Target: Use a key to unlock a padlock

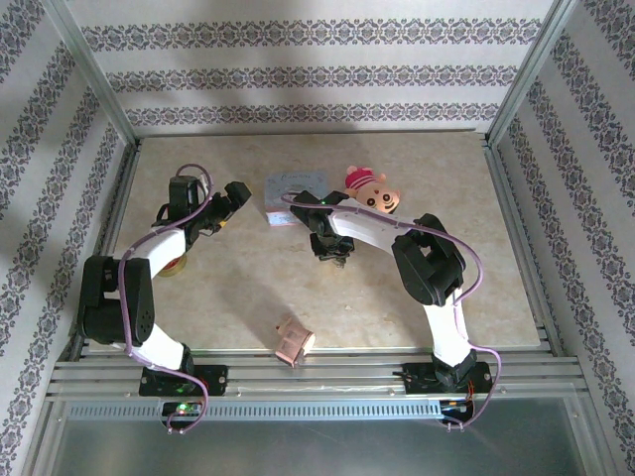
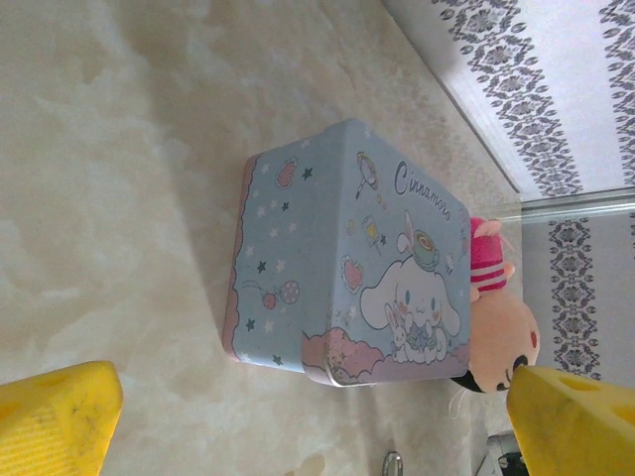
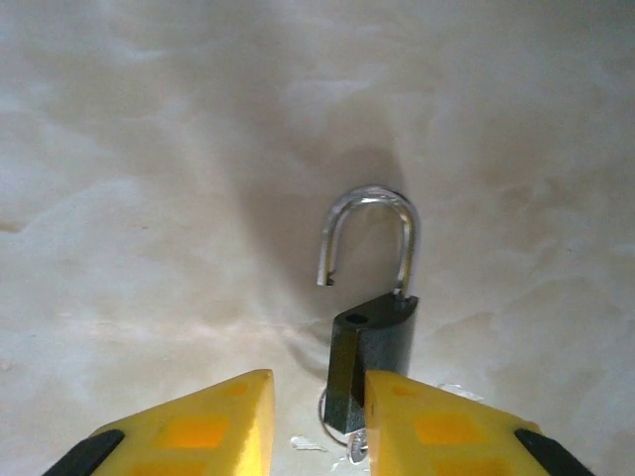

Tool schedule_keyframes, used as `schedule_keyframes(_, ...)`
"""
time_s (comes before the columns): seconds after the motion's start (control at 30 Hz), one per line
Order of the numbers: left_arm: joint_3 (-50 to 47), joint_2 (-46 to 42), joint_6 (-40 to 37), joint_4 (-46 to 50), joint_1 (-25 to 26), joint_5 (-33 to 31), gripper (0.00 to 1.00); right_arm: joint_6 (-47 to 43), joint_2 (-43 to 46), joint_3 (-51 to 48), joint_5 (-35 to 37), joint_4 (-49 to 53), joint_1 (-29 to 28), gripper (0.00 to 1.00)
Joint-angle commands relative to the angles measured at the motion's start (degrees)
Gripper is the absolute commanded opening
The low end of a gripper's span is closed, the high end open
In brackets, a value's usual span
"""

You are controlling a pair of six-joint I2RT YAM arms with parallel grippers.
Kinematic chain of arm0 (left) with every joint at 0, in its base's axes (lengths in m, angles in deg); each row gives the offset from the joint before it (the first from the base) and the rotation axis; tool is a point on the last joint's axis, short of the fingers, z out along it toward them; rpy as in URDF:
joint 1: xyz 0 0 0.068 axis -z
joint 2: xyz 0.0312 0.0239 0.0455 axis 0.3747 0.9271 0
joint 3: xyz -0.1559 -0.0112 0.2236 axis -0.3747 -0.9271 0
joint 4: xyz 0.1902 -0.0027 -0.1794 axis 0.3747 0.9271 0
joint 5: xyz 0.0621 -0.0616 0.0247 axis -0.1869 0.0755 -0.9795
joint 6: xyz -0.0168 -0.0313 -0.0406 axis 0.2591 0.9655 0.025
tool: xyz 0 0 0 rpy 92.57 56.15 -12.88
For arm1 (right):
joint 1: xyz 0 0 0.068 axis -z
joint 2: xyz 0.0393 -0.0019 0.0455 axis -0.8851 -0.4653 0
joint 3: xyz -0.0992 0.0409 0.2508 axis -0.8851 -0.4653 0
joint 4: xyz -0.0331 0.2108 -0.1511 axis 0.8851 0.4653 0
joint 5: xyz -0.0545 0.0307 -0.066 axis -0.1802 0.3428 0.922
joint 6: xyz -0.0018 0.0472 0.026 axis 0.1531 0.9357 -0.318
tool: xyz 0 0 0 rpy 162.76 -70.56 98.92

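The small dark padlock [image 3: 375, 342] lies on the table with its silvery shackle [image 3: 369, 230] swung open, one leg free of the body. A key with a thin ring [image 3: 345, 442] sticks out of its near end. My right gripper [image 3: 317, 382] is low over it and open. The right fingertip [image 3: 437, 426] overlaps the padlock's body and the left fingertip [image 3: 198, 426] stands apart from it. From above, the right gripper [image 1: 335, 258] sits mid-table. My left gripper [image 2: 308, 377] is wide open and holds nothing, facing the pale-blue tin; from above it [image 1: 236, 194] is left of that tin.
The pale-blue cartoon tin [image 2: 347, 258] [image 1: 290, 190] lies at the back centre with a pink plush toy [image 1: 373, 188] [image 2: 501, 327] beside it. A pinkish-copper boxy object [image 1: 294, 340] rests near the front edge. Metal frame posts border the table.
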Motion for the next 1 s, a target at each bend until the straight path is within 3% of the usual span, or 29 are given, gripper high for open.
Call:
schedule_keyframes(0.0,-0.85,-2.09,0.54,-2.7,-1.03,-0.23,0.99,0.44,-1.16,0.73,-2.01,-1.06,-0.82,0.3)
schedule_keyframes(0.23,-0.66,-2.43,0.54,-2.01,-1.48,0.05,0.99,0.37,-1.87,0.7,-3.54,-1.81,-0.52,0.3)
schedule_keyframes(0.3,-0.55,-2.7,0.44,-1.66,-1.63,0.38,0.99,0.04,-0.9,0.88,-3.54,-1.56,-0.47,0.34)
schedule_keyframes(0.53,-1.41,-7.11,-1.49,3.06,-3.43,-0.8,0.99,-1.37,8.47,-1.47,-0.69,-1.55,-0.53,0.37)
schedule_keyframes(0.8,-5.81,-20.58,-7.98,13.19,-3.83,-12.46,0.99,-2.14,22.92,-11.24,5.15,-3.24,0.58,0.44)
schedule_keyframes(0.97,-11.83,-31.22,-11.59,13.91,-3.84,-20.04,0.99,-2.73,31.92,-18.34,8.02,-6.1,2.13,0.48)
